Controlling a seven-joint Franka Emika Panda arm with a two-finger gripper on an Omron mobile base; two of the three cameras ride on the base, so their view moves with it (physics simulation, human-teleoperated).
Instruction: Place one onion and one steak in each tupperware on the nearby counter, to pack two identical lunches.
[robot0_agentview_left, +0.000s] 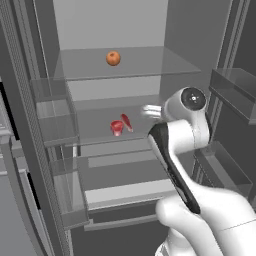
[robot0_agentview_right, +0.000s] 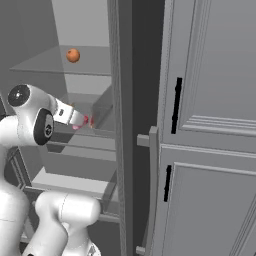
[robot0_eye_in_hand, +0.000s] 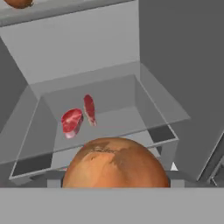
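One onion (robot0_eye_in_hand: 114, 162) is sitting between your half-open fingers (robot0_eye_in_hand: 114, 177); two steaks (robot0_eye_in_hand: 72, 121) and another onion (robot0_agentview_left: 113, 58) are waiting on fridge shelves.

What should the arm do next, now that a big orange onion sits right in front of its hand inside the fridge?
Probably draw the hand straight back out of the fridge. In the hand view the onion sits between the fingertips, seemingly gripped, and both steaks and a second onion wait on the glass shelves. No tupperware is in sight here, so this onion likely goes out first.
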